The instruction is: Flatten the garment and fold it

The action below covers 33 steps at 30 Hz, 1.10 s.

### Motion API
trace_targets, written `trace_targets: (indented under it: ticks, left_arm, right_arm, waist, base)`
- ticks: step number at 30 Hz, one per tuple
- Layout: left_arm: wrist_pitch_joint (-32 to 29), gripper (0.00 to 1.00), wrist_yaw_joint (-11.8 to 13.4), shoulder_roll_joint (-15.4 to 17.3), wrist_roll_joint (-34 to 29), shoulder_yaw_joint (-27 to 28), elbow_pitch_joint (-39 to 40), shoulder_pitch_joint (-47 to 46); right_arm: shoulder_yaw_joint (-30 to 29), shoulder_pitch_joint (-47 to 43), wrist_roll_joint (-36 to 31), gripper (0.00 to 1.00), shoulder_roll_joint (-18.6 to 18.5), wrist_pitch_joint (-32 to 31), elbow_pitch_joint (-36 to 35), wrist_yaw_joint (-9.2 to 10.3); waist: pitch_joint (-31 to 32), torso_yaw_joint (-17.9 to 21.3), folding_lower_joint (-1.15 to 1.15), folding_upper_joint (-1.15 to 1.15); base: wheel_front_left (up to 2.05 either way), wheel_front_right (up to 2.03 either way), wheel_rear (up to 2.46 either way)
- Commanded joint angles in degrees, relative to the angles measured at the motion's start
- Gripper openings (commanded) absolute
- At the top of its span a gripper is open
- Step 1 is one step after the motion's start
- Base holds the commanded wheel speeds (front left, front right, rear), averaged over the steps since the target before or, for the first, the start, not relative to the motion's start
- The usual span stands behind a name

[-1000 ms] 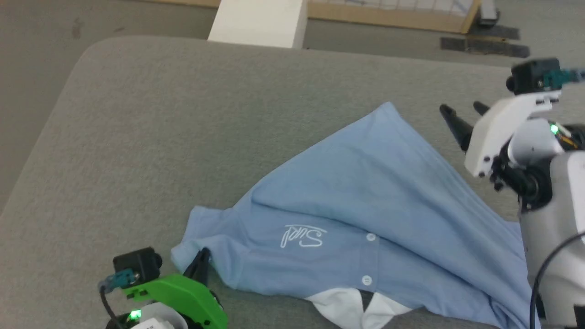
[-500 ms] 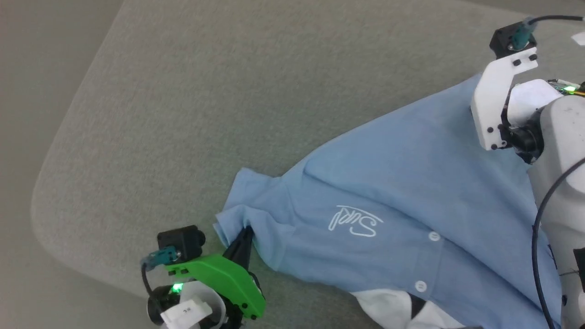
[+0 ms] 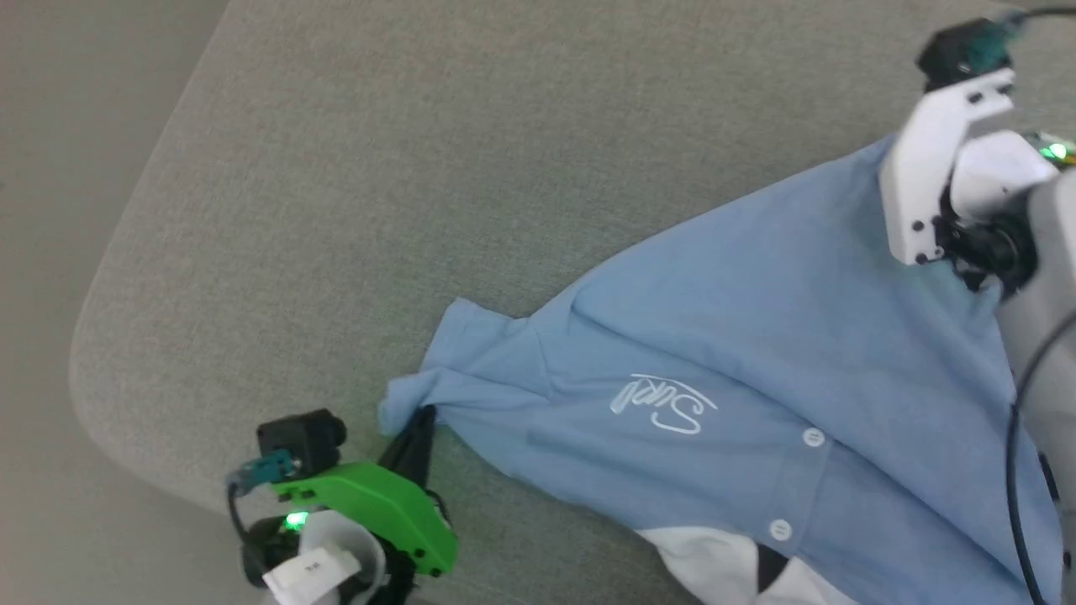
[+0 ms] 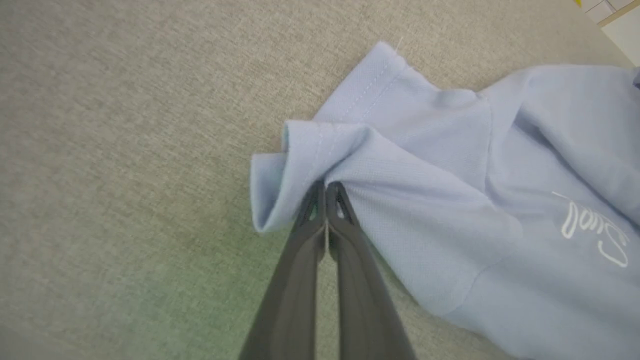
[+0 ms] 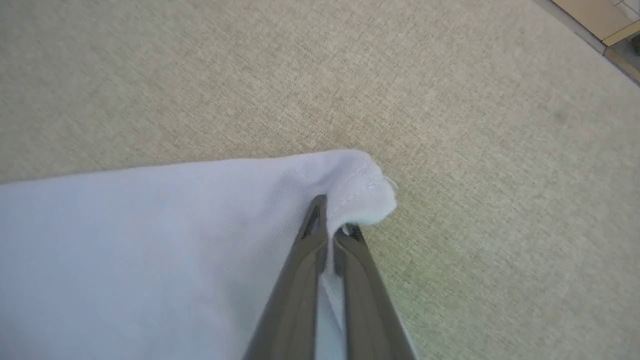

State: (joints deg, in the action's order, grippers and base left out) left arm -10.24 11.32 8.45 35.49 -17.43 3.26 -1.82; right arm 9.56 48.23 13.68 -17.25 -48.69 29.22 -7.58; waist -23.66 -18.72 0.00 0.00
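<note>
The garment (image 3: 740, 336), a light blue polo shirt with a white collar, two white buttons and a white cursive logo, lies rumpled on the grey table, stretched from lower left to upper right. My left gripper (image 3: 418, 418) with its green mount is shut on the bunched sleeve edge (image 4: 300, 165) at the shirt's left end; its dark fingers (image 4: 325, 240) pinch the cloth. My right gripper (image 5: 330, 212) is shut on the hem corner of the garment (image 5: 365, 185) at the far right end, and in the head view its white mount (image 3: 933, 168) covers that corner.
The grey padded table (image 3: 378, 185) has a rounded corner at the left, with floor (image 3: 50, 168) beyond it. Bare table surface lies above and left of the shirt. A wooden frame edge (image 5: 615, 30) shows at the right wrist view's upper corner.
The head camera has swung down and left. My right gripper went from open beside the shirt to shut on its hem corner. The left gripper has kept its grip on the sleeve.
</note>
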Motion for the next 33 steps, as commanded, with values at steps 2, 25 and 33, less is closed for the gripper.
trace_targets:
  ticks: [2,25,33]
  left_arm:
    - [0.16,0.00,0.25,1.63,0.32,1.25,0.25,-0.50]
    - [-1.43,0.00,-0.33,4.17,6.44,5.90,6.59,4.67]
    - [-5.97,0.00,-3.02,10.40,3.64,7.52,3.41,-16.77]
  right_arm:
    - [-1.92,-4.33,4.98,0.00,-1.16,2.60,-3.77,0.09]
    - [-27.55,-48.76,24.17,0.00,11.65,-5.81,-42.47,0.09]
    - [-29.14,-31.41,25.02,0.00,5.96,-8.85,-41.88,0.09]
  waist:
    - [6.02,6.17,0.00,0.00]
    - [18.84,21.84,0.00,0.00]
    - [17.22,20.53,0.00,0.00]
  base:
    - [0.00,0.00,0.00]
    - [0.00,0.00,0.00]
    - [0.00,0.00,0.00]
